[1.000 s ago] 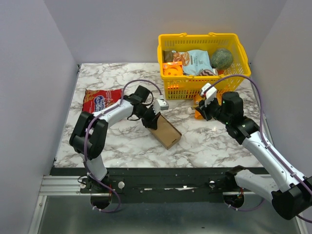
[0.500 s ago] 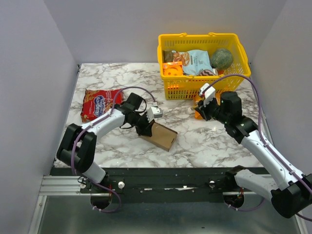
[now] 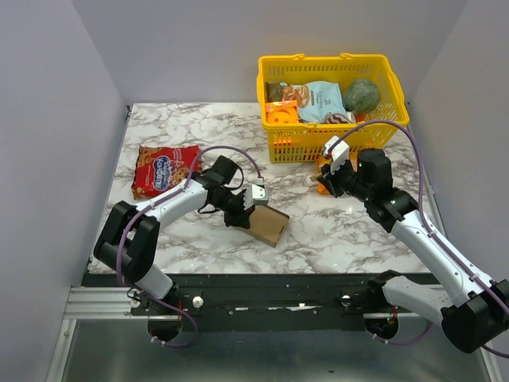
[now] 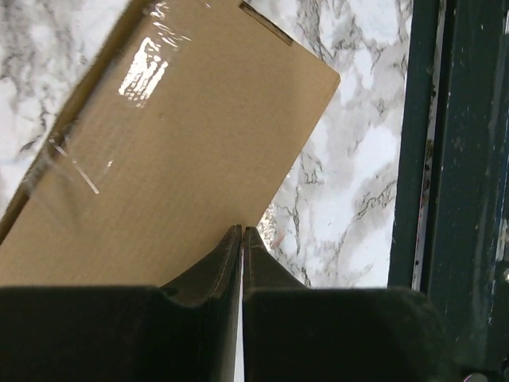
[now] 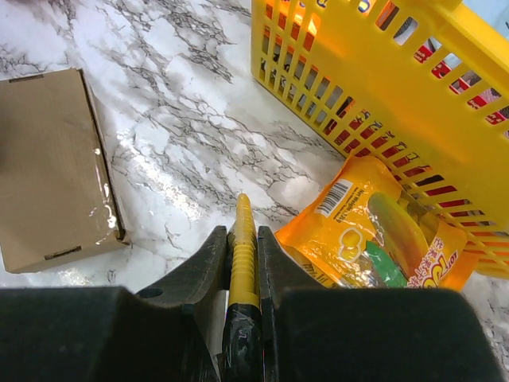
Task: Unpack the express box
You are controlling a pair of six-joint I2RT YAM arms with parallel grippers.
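Note:
The express box [image 3: 270, 225] is a flat brown cardboard mailer lying closed on the marble table in front of the left arm. It fills the left wrist view [image 4: 159, 143], with clear tape across its top, and shows at the left of the right wrist view [image 5: 52, 167]. My left gripper [image 3: 241, 214] is shut, with its tips [image 4: 242, 231] against the box's near edge and nothing between them. My right gripper [image 3: 328, 181] is shut on a slim yellow cutter [image 5: 242, 239] and holds it above the table, right of the box.
A yellow plastic basket [image 3: 318, 145] with snack packs stands at the back right, close to the right gripper [image 5: 241, 231]. An orange snack bag [image 5: 374, 239] lies against the basket's front. A red snack bag [image 3: 165, 169] lies at the left. The table's dark front edge [image 4: 445, 159] is near the box.
The left arm moved level, mostly toward the table's front edge. The box turned and settled flat, a bit nearer the front. The right arm barely moved.

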